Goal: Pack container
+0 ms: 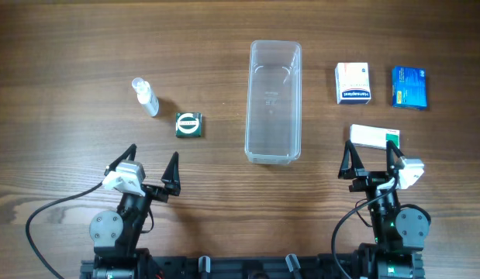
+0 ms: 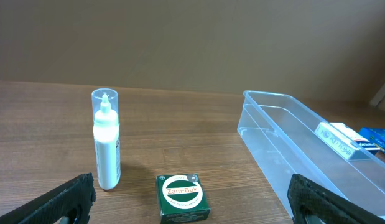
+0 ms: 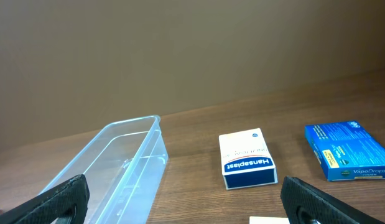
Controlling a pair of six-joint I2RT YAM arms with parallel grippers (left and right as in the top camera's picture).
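- Your left gripper (image 1: 154, 155) is spread wide and holds nothing, well above the wooden table (image 1: 61, 54).
- Just ahead of it, roughly in line with the gap between its fingers, the small green Zam-Buk box (image 2: 182, 198) lies flat with its label up.
- Ahead and to its left, a small white bottle (image 2: 106, 149) with a clear cap stands upright, well apart from the green box.
- The container (image 1: 274, 101) sits ahead and to the right of your left gripper, and ahead and to the left of your right one, with its long side running away from both.
- Your right gripper (image 1: 371, 155) is also spread wide and grips nothing.
- A white box with a green end (image 1: 374, 136) lies right in front of its fingertips; you cannot tell whether they touch.
- Further ahead of it lies the white-and-blue Hansaplast box (image 3: 247, 159).
- The blue VapoDrops box (image 3: 351, 150) lies just beside that one, to its right.
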